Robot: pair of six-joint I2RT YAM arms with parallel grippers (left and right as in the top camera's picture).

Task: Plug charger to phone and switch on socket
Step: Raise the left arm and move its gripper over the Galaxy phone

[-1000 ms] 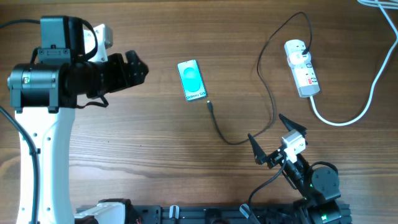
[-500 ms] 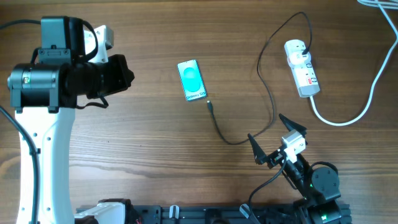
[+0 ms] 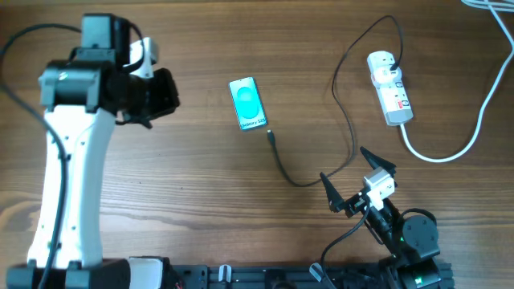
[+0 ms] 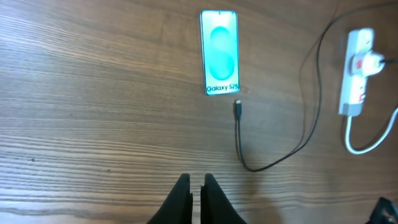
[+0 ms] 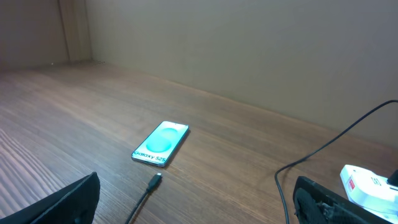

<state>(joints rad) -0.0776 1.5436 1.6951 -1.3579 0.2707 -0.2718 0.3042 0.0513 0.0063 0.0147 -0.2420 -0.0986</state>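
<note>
one phone is lying face up on the table, screen glowing turquoise. one charger is trailing across the wood, its single connector lying just beside the phone's bottom edge, apart from it. one socket is sitting well apart to the right, one white lead running off it. two grippers: the left gripper is hovering with fingers nearly pressed together, holding nothing; the right gripper is held above the table, fingers spread wide, empty.

socket cropped at right wrist view's edge, its on-off state perhaps unreadable
</note>
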